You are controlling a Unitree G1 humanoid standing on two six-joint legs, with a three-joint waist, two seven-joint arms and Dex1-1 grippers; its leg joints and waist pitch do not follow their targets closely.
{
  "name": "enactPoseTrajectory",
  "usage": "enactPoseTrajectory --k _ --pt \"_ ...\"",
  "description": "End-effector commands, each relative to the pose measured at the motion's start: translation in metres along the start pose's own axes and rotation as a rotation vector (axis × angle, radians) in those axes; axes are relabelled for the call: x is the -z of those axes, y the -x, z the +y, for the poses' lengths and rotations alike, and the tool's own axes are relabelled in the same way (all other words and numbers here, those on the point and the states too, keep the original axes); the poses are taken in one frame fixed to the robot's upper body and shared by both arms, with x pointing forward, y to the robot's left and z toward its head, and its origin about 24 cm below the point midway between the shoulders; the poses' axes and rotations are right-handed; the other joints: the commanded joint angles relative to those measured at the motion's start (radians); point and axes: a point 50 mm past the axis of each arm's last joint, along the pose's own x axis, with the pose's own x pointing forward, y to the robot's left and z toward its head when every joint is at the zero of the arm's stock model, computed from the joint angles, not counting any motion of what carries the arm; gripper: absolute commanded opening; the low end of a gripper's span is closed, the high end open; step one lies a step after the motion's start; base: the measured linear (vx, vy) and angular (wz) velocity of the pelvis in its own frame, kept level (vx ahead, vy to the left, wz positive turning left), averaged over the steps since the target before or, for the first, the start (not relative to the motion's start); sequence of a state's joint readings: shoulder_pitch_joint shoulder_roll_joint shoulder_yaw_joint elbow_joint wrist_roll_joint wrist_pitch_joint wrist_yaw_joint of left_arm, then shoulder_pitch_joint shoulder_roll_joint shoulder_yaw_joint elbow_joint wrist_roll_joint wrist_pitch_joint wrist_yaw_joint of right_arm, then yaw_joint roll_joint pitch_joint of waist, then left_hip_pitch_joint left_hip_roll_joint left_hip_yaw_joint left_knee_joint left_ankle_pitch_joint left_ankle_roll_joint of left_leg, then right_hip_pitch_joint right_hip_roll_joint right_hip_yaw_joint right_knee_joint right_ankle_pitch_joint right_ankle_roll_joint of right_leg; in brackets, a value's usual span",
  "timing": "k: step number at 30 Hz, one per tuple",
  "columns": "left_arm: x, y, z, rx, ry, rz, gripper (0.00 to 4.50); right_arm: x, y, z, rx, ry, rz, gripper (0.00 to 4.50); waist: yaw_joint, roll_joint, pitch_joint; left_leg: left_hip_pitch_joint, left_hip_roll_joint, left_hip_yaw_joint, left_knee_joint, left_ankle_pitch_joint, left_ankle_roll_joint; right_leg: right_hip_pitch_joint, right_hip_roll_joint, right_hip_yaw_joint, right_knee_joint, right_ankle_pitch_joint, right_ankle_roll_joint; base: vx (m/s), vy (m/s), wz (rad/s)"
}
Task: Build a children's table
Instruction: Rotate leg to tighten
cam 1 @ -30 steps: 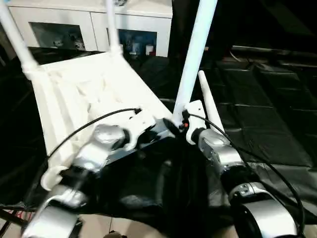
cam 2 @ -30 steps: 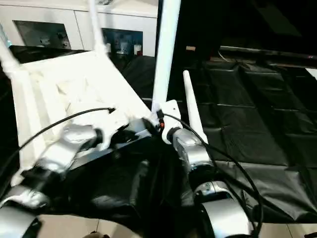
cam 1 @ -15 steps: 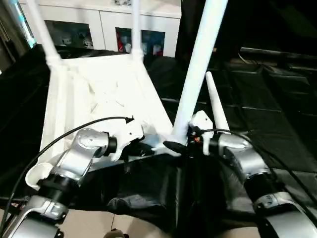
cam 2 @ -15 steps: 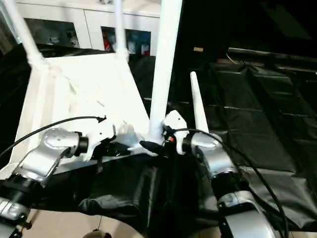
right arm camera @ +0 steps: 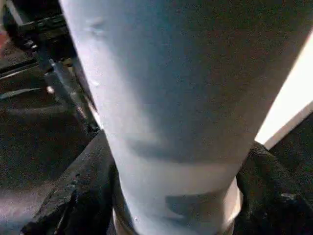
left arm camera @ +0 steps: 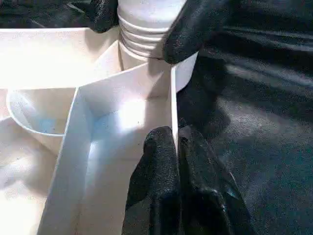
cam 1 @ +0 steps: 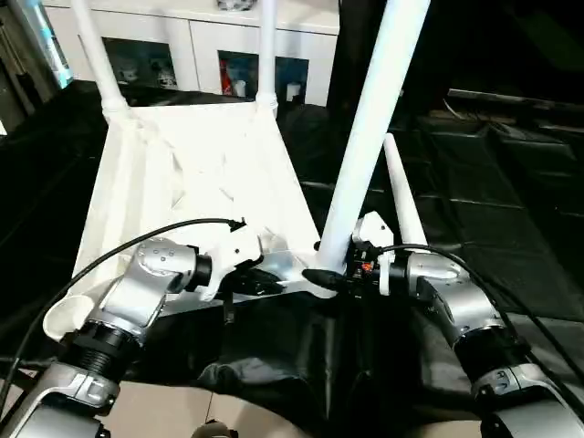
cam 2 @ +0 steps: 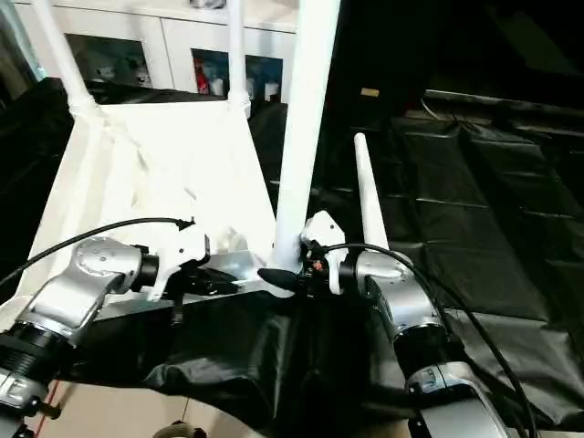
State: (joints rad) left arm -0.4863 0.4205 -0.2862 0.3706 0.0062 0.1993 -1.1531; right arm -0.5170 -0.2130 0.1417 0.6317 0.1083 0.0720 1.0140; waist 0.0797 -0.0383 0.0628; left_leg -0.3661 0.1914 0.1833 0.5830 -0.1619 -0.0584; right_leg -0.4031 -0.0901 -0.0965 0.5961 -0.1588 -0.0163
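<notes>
Listing by view. Head views: the children's table (cam 1: 196, 173) lies upside down on black sheeting (cam 1: 511, 210), ribbed underside up. Two legs stand in the far corner sockets, far left leg (cam 1: 96, 55) and far right leg (cam 1: 266, 50). A third, the near right leg (cam 1: 370, 137), rises from the near right corner socket (cam 1: 321, 274), where both my arms meet. The fourth leg (cam 1: 401, 196) lies loose on the sheeting just beside my right forearm. The near left socket (cam 1: 64, 318) is open, with nothing in it. A white cabinet (cam 2: 173, 41) stands behind.

Left wrist view: my left gripper (left arm camera: 177, 152) is pinched on the table's near rim wall (left arm camera: 173, 105), one finger on each face of it, just beside the socket. Beyond it the ridged foot of the near right leg sits in the socket, with the right gripper's black fingers (left arm camera: 195, 24) pressed on either side.

Right wrist view: my right gripper (right arm camera: 171, 196) is clamped round the base of the near right leg, a finger at each flank.

Progress, as I judge it: two legs done, the third being seated and possibly not fully home, the fourth not yet begun. Then the table must be turned upright.
</notes>
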Motion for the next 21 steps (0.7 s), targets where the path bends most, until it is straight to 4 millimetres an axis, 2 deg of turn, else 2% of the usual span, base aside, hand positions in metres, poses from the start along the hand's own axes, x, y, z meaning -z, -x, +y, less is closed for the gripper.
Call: enactPoseTrajectory --k 1,3,4,6,7,9,10,13,14,15,16,18,20,21 --pt "-0.021 -0.016 0.006 -0.050 -0.032 -0.059 0.00 0.007 -0.016 -0.004 0.155 -0.043 0.059 2.75 -0.009 0.003 -0.063 0.018 0.045 -0.019 -0.076 -0.341 -0.017 0.037 -0.067 0.056 -0.082 -0.426 -0.164 0.000 0.000 0.00" --pt "-0.026 -0.021 0.011 -0.101 -0.021 -0.059 0.00 0.008 -0.022 -0.008 0.256 -0.070 0.055 2.74 -0.018 0.001 -0.062 0.023 0.041 -0.022 -0.074 -0.378 -0.034 0.033 -0.070 0.052 -0.091 -0.506 -0.141 0.000 0.000 0.00" --pt "-0.030 -0.025 0.015 -0.139 -0.011 -0.063 0.00 0.008 -0.026 -0.009 0.322 -0.109 0.048 2.73 -0.026 0.002 -0.060 0.024 0.039 -0.026 -0.071 -0.404 -0.034 0.031 -0.073 0.048 -0.101 -0.569 -0.115 0.000 0.000 0.00" --pt "-0.032 -0.027 0.018 -0.162 -0.002 -0.067 0.00 0.008 -0.030 -0.010 0.350 -0.131 0.043 2.73 -0.030 0.002 -0.060 0.024 0.038 -0.028 -0.071 -0.413 -0.035 0.029 -0.072 0.046 -0.106 -0.590 -0.101 0.000 0.000 0.00" --pt "-0.036 -0.032 0.020 -0.192 0.004 -0.071 0.00 0.008 -0.035 -0.010 0.391 -0.167 0.038 2.73 -0.033 0.002 -0.062 0.022 0.039 -0.028 -0.071 -0.407 -0.031 0.030 -0.072 0.047 -0.106 -0.582 -0.100 0.000 0.000 0.00" --pt "-0.039 -0.035 0.022 -0.215 0.011 -0.074 0.00 0.007 -0.040 -0.009 0.419 -0.194 0.034 2.73 -0.034 0.003 -0.061 0.025 0.038 -0.027 -0.070 -0.411 -0.028 0.025 -0.070 0.047 -0.108 -0.576 -0.101 0.000 0.000 0.00" --pt "-0.044 -0.040 0.024 -0.241 0.011 -0.079 0.00 0.004 -0.046 -0.007 0.441 -0.201 0.026 2.73 -0.034 0.004 -0.063 0.024 0.038 -0.028 -0.069 -0.414 -0.027 0.027 -0.071 0.045 -0.106 -0.570 -0.105 0.000 0.000 0.00" --pt "-0.051 -0.047 0.025 -0.257 0.004 -0.094 0.00 -0.005 -0.061 0.000 0.447 -0.158 0.005 2.73 -0.033 0.006 -0.063 0.026 0.036 -0.027 -0.069 -0.416 -0.027 0.023 -0.071 0.046 -0.109 -0.561 -0.100 0.000 0.000 0.00" --pt "-0.051 -0.047 0.025 -0.255 0.004 -0.095 0.00 -0.005 -0.061 0.000 0.445 -0.157 0.003 2.73 -0.034 0.005 -0.064 0.022 0.038 -0.027 -0.071 -0.412 -0.025 0.026 -0.071 0.046 -0.106 -0.547 -0.104 0.000 0.000 0.00" --pt "-0.053 -0.050 0.023 -0.235 -0.004 -0.106 0.00 -0.010 -0.066 0.004 0.412 -0.167 -0.035 3.07 -0.033 0.005 -0.064 0.020 0.039 -0.026 -0.071 -0.411 -0.021 0.027 -0.072 0.048 -0.106 -0.536 -0.107 0.000 0.000 0.00" --pt "-0.053 -0.050 0.023 -0.235 -0.004 -0.106 0.00 -0.010 -0.066 0.004 0.412 -0.167 -0.035 3.07 -0.033 0.005 -0.065 0.019 0.039 -0.026 -0.072 -0.406 -0.019 0.028 -0.072 0.048 -0.104 -0.526 -0.110 0.000 0.000 0.00" --pt "-0.051 -0.048 0.018 -0.186 -0.021 -0.118 0.00 -0.015 -0.067 0.006 0.345 -0.182 -0.072 3.44 -0.032 0.005 -0.065 0.019 0.040 -0.025 -0.073 -0.400 -0.016 0.028 -0.070 0.050 -0.100 -0.502 -0.120 0.000 0.000 0.00" --pt "-0.048 -0.045 0.014 -0.145 -0.032 -0.121 0.00 -0.017 -0.064 0.008 0.291 -0.148 -0.075 3.50 -0.031 0.005 -0.067 0.013 0.041 -0.025 -0.074 -0.389 -0.009 0.034 -0.071 0.051 -0.097 -0.481 -0.125 0.000 0.000 0.00" --pt "-0.045 -0.043 0.012 -0.122 -0.037 -0.123 0.00 -0.017 -0.061 0.008 0.257 -0.122 -0.074 3.77 -0.030 0.003 -0.066 0.013 0.043 -0.025 -0.075 -0.381 -0.006 0.035 -0.071 0.052 -0.094 -0.460 -0.132 0.000 0.000 0.00"
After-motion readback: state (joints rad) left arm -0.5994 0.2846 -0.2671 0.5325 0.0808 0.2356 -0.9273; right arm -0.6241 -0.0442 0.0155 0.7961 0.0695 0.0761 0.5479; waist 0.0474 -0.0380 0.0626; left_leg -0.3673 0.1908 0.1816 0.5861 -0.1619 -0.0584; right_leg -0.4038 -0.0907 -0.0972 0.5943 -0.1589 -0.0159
